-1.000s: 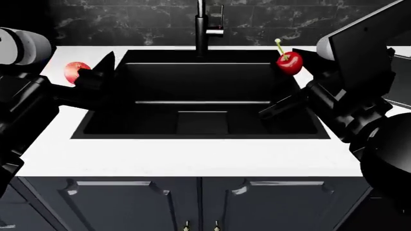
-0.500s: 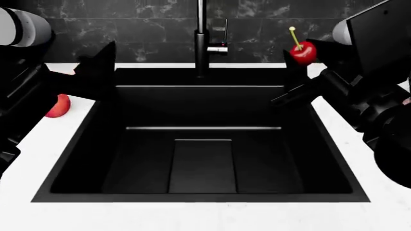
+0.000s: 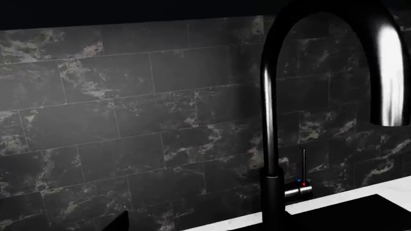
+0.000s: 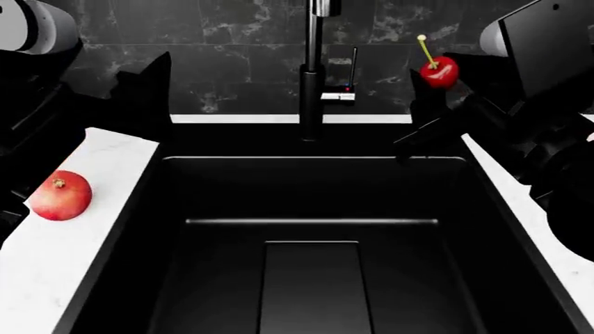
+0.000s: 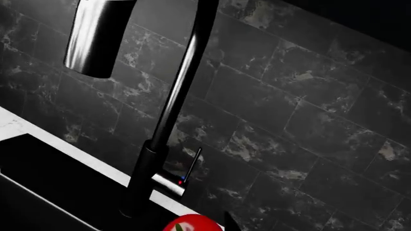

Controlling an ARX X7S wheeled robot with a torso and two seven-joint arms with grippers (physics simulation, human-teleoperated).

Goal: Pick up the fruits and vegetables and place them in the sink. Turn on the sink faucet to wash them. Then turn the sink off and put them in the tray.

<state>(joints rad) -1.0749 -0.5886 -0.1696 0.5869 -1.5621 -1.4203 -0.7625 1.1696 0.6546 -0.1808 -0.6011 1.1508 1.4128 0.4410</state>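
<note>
A red cherry with a pale stem hangs above the back right corner of the black sink, and my right gripper is shut on it. The right wrist view shows that cherry at the jaws, beside one fingertip. A round red fruit with a tiny crown lies on the white counter left of the sink. My left gripper hovers open over the sink's back left corner, above and behind that fruit. The sink faucet stands between the grippers, its lever on its right. The tray is out of view.
White counter runs along both sides and the back of the sink. A dark marbled tile wall rises right behind the faucet. The curved spout arches high in both wrist views.
The head view has dropped closer to the sink. The right gripper has risen with the cherry, now well above the counter. The red fruit still lies on the left counter.
</note>
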